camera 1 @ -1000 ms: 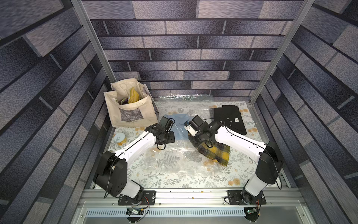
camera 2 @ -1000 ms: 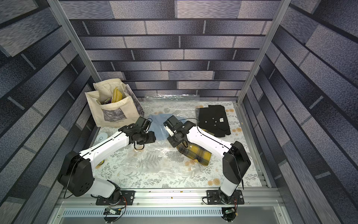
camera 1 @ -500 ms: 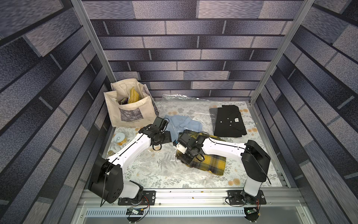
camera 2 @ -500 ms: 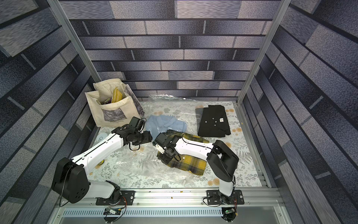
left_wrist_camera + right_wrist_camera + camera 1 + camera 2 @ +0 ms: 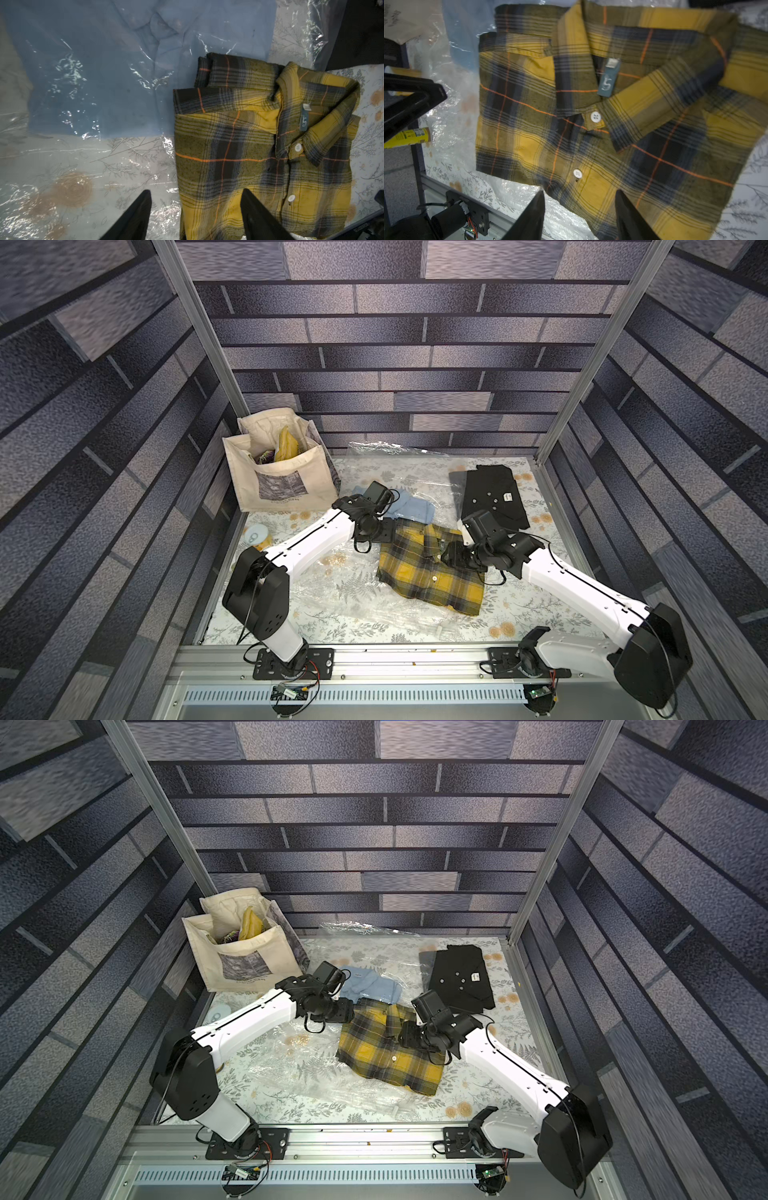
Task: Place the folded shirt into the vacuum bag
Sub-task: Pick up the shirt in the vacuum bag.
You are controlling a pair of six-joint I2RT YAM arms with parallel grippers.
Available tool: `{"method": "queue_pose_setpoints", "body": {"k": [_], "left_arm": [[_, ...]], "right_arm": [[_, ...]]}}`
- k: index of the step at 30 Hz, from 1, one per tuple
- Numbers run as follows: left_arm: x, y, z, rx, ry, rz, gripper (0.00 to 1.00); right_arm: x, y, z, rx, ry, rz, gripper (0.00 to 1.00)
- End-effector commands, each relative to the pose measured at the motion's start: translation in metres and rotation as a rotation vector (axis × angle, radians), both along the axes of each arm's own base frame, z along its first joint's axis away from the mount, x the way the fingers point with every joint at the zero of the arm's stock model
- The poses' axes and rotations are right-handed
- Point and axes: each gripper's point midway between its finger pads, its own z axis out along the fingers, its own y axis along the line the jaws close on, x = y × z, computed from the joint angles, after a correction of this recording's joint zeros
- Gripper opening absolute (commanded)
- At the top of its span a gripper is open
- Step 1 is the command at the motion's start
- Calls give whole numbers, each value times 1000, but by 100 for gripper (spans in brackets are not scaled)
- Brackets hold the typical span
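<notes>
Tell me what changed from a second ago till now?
The right gripper let go of the plaid shirt, opened, and drew back toward its own side. The shirt, bunched under that arm before, now lies spread flat. The left gripper stayed open close beside it. The tote bag, black shirt and blue shirt did not move.
</notes>
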Motion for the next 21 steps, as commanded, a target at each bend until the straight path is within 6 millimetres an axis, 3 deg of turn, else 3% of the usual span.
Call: {"method": "queue_pose_setpoints", "body": {"k": [1,5,9,14,17,21], "left_arm": [[-6,-7,-9,76,31,-82,69],[5,-5,-16,149,18,-89,69],[15,-12,-22,165,16,-105,66],[23,-25,-37,169,31,-133,46],[23,-29,-43,154,43,-140,28],[23,-38,-38,108,42,-160,11]], "right_arm": [[-18,-47,-16,-53,76,-256,57],[-25,-72,-33,-81,92,-350,63],[-27,-71,-53,-83,130,-343,64],[-19,-62,-65,-50,130,-340,64],[-12,-60,-67,-45,115,-337,62],[-8,-54,-77,-38,130,-323,53]]}}
